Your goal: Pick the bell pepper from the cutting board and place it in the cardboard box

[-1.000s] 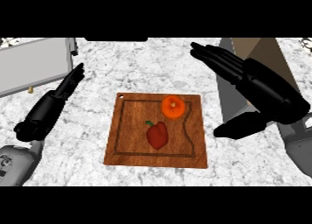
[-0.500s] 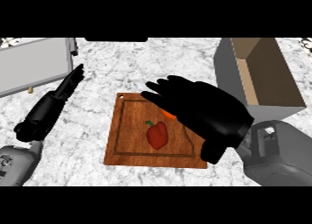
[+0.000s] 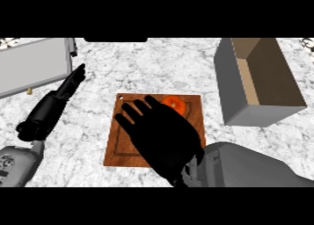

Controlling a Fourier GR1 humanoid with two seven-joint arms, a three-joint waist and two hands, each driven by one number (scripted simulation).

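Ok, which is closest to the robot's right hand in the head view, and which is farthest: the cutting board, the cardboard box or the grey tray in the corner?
From the right hand:
1. Cutting board, right under the hand.
2. Cardboard box, off to the hand's right, towards the far side.
3. Grey tray, away in the far left corner, beyond the left hand.

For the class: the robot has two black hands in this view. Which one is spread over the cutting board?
The right hand: it lies open above the cutting board, while the left hand rests off to the board's left, over the marble counter.
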